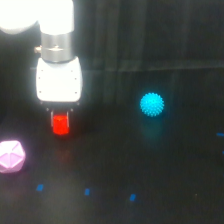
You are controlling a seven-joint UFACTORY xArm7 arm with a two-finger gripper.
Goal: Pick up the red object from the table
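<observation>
Black table [165,190] carries the red object [60,124], which the pincer [60,116] grips from above; next step is presumably a vertical lift.

Pink polyhedron [11,156] near pincer [60,116]; cyan ball [151,104] well apart.

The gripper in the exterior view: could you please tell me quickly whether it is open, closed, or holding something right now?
Gripper: its fingers look closed around the red object, low over the table; whether it is lifted cannot be told.
</observation>
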